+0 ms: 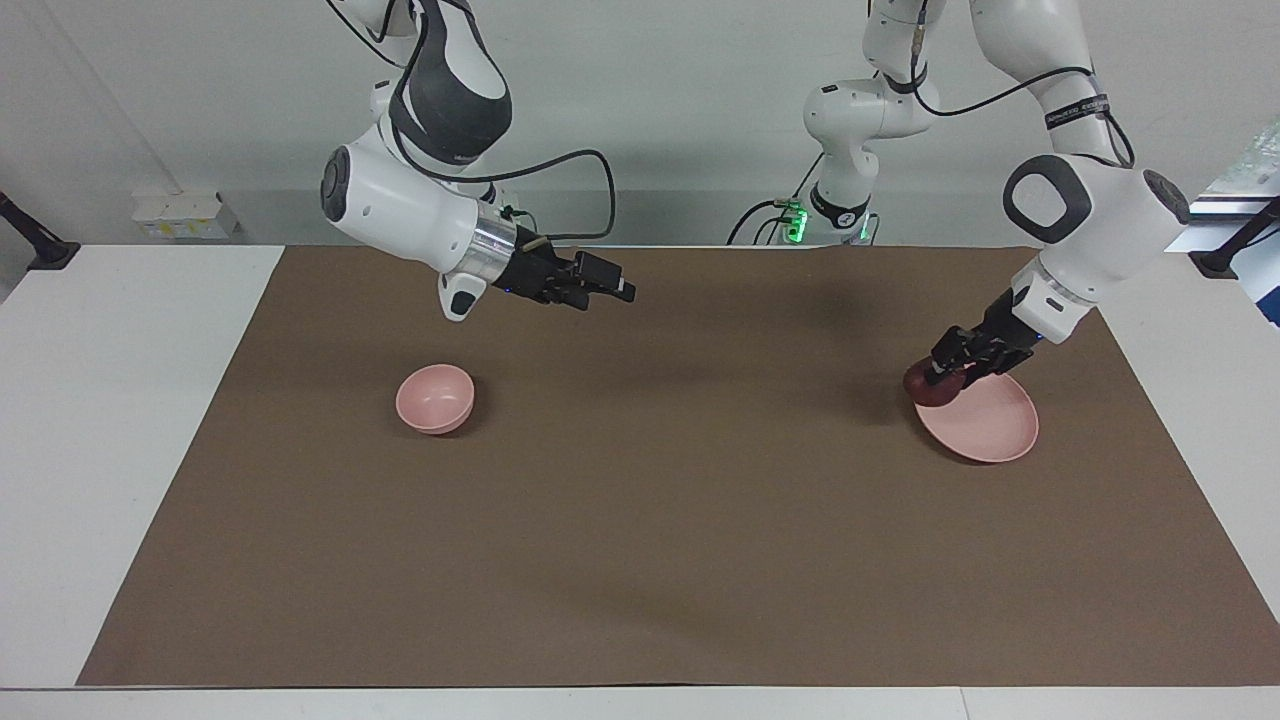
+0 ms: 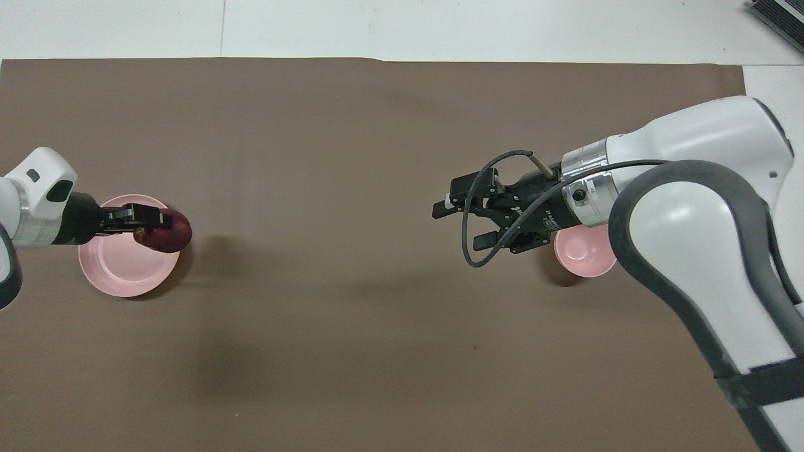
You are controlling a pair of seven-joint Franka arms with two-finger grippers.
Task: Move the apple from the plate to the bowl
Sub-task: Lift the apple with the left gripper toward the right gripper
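Right end effector [image 1: 608, 284]: waits with fingers apart over the mat [image 1: 650, 500].
Left end effector [image 1: 945, 368]: clamped on the apple [image 1: 927, 384], over the plate [image 1: 985, 425] rim.
Bowl [image 1: 435, 398]: toward the right arm's end of the bench [image 1: 110, 420].

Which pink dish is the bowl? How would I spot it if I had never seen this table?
Start at the brown mat covering the table and go to the right arm's end. There, below the open right hand, stands the bowl. It is small and deep, while the plate at the left arm's end is wide and shallow.
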